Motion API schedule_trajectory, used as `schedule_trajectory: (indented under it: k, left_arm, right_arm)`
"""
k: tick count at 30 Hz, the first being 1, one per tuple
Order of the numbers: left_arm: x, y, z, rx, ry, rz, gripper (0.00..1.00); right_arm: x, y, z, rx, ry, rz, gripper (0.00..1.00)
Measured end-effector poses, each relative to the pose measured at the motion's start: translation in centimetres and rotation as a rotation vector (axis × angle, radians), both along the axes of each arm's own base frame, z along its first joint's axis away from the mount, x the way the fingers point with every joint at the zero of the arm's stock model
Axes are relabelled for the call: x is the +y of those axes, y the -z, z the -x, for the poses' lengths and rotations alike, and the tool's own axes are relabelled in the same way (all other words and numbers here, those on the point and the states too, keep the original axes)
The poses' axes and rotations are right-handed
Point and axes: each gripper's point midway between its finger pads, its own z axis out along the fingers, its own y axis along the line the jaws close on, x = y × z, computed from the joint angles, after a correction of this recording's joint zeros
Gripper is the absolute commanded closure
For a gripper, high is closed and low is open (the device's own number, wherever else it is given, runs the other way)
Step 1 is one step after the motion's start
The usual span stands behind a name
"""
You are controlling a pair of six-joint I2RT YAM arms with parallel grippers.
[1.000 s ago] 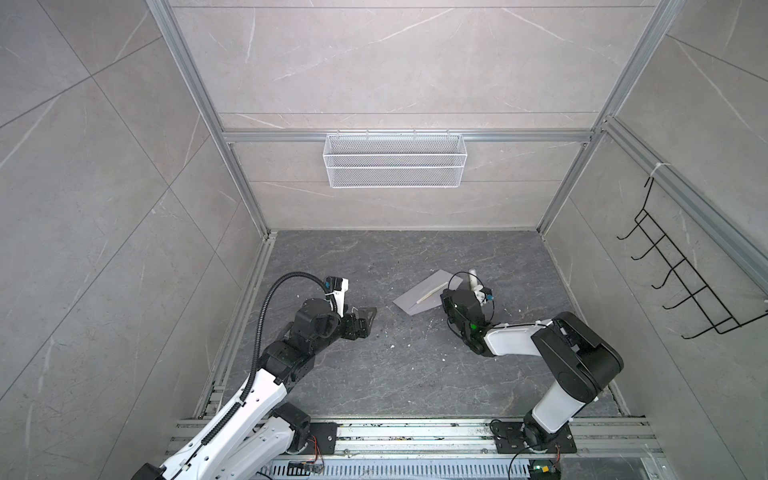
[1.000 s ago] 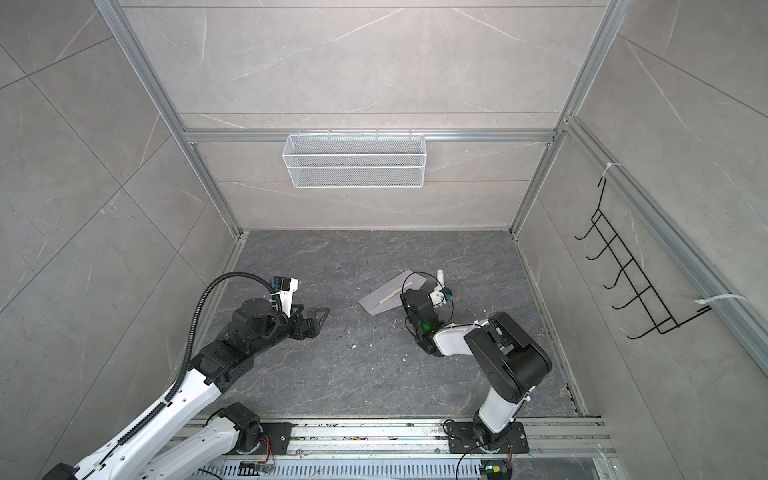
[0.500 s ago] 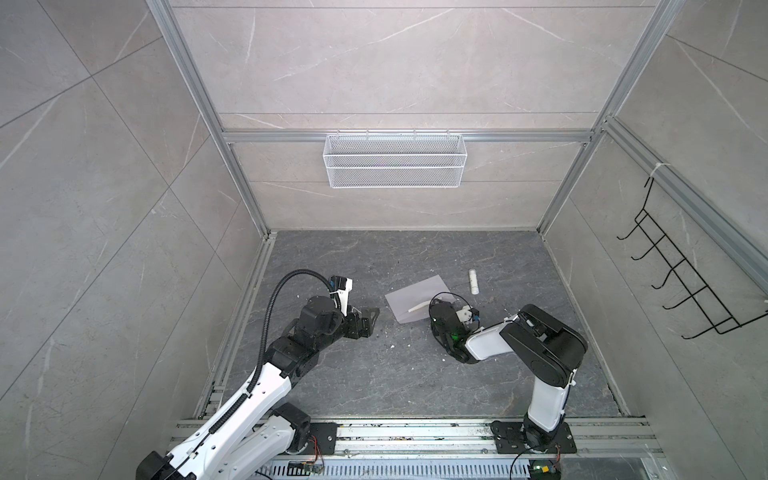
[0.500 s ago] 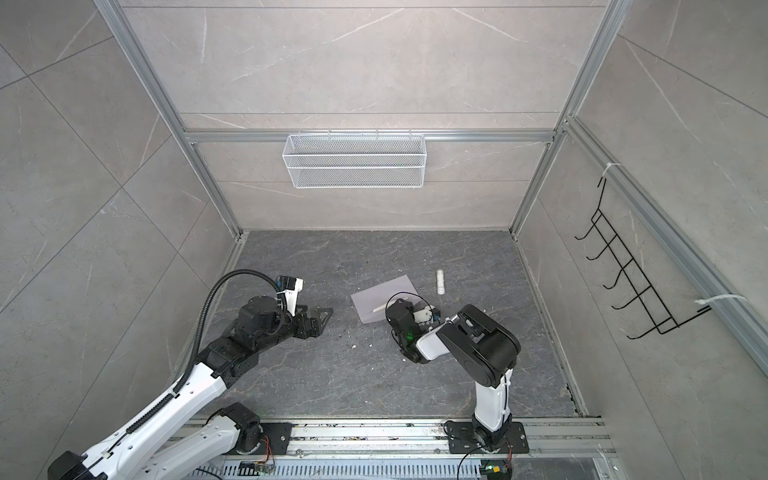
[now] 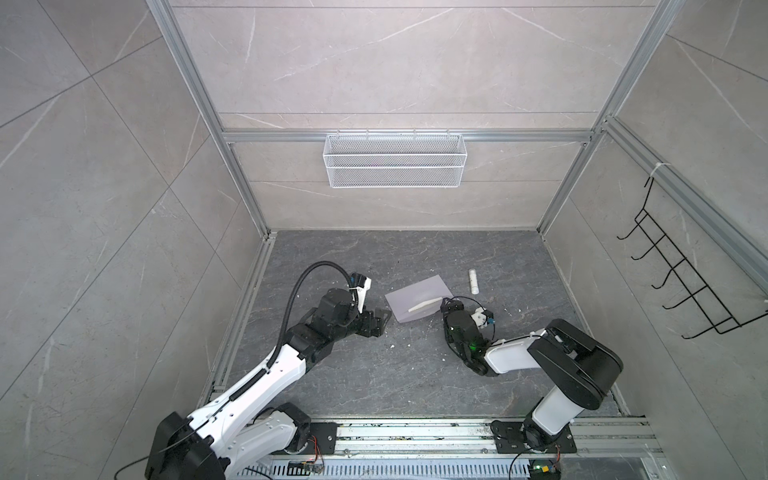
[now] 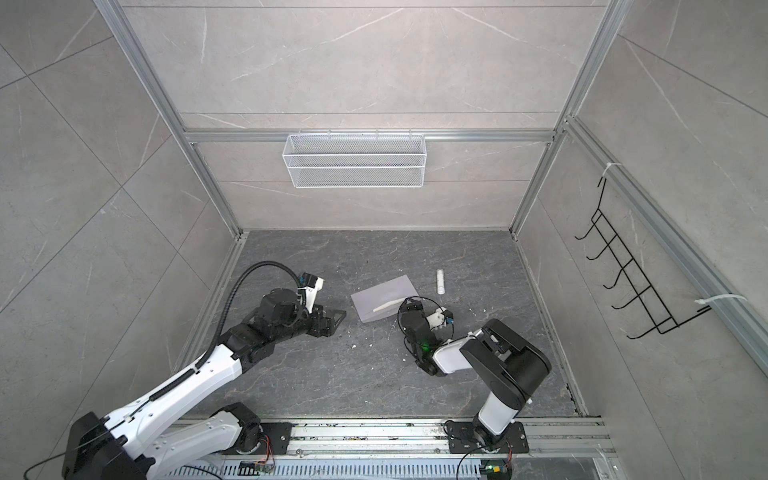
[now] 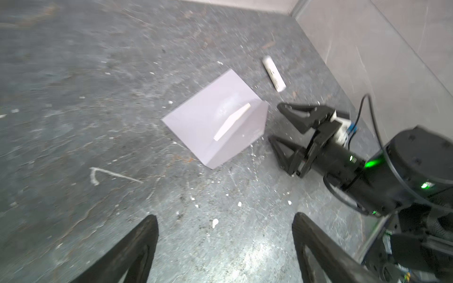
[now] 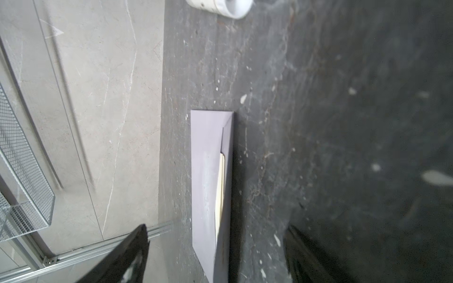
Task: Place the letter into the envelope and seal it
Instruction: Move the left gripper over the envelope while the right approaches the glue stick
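The lavender-grey envelope (image 5: 417, 303) (image 6: 384, 303) lies flat mid-floor. The letter shows only as a pale strip at the flap's edge (image 7: 231, 121) (image 8: 220, 186); the rest is hidden inside. My right gripper (image 5: 446, 305) (image 7: 279, 125) sits low just right of the envelope, open and holding nothing. In the right wrist view the envelope's edge runs between the spread fingers of the right gripper (image 8: 216, 227). My left gripper (image 5: 384, 326) (image 6: 338, 316) (image 7: 225, 216) is open and empty, a short way left of the envelope, apart from it.
A white tube (image 5: 473, 281) (image 6: 439, 281) (image 7: 273, 73) lies on the floor just beyond the right gripper. White crumbs dot the dark floor. A wire basket (image 5: 394, 160) hangs on the back wall, a black hook rack (image 5: 681, 286) on the right wall.
The right gripper has gone from shut to open and swung to the envelope's right edge. The envelope has settled flat, slightly nearer. The left gripper has edged toward it.
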Motion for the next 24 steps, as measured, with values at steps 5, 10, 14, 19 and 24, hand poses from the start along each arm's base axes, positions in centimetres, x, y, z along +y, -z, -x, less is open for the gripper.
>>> schedule_trajectory:
  k: [5, 10, 14, 19, 24]
  left_arm:
    - [-4.3, 0.5, 0.0, -0.024, 0.127, -0.078, 0.19]
    - [-8.2, 1.6, -0.4, -0.061, 0.226, -0.179, 0.23]
    - [-11.4, 3.1, -0.9, -0.087, 0.298, -0.272, 0.28]
    - [-14.9, 5.3, -1.7, -0.112, 0.363, -0.371, 0.36]
    - [-16.8, 7.8, -2.9, -0.115, 0.389, -0.462, 0.4]
  right_arm:
    - [-2.3, -2.6, -1.3, -0.036, -0.087, 0.139, 0.06]
    - [-5.1, -5.1, -2.2, -0.026, -0.176, 0.347, 0.04]
    - [-6.6, -8.0, -2.4, -0.032, -0.248, 0.518, 0.01]
    - [-9.5, -8.8, -1.7, 0.019, -0.3, 0.669, 0.0]
    - [-11.6, -7.6, -0.7, 0.09, -0.336, 0.717, 0.0]
